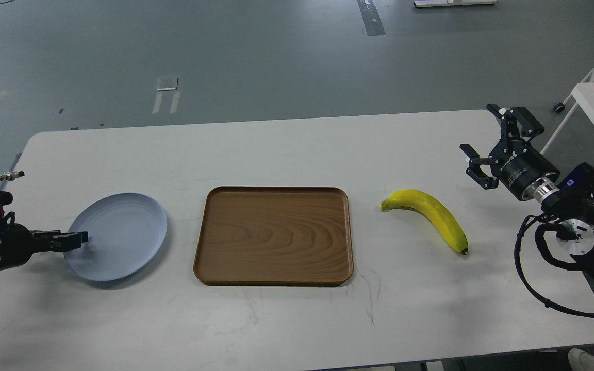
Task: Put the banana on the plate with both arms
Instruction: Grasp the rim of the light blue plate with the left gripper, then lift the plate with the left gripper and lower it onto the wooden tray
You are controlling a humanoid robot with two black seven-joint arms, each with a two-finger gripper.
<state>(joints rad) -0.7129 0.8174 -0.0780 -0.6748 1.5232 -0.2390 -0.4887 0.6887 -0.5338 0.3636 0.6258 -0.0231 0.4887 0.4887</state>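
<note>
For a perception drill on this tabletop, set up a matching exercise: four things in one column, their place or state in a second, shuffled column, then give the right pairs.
Things:
1. curved yellow banana
2. round pale blue-grey plate
3. rectangular brown wooden tray
4. right gripper

Place or state:
A. middle of the white table, nothing in it
B. fingers spread open, above the table's right end
C. lying bare on the table, right of the tray
D. left of the tray, left gripper at its near-left rim

Pairs: 1-C, 2-D, 3-A, 4-B

Left claw (pixel 78 238) pinched flat and low; right claw (pixel 488 141) raised, spread wide.
</note>
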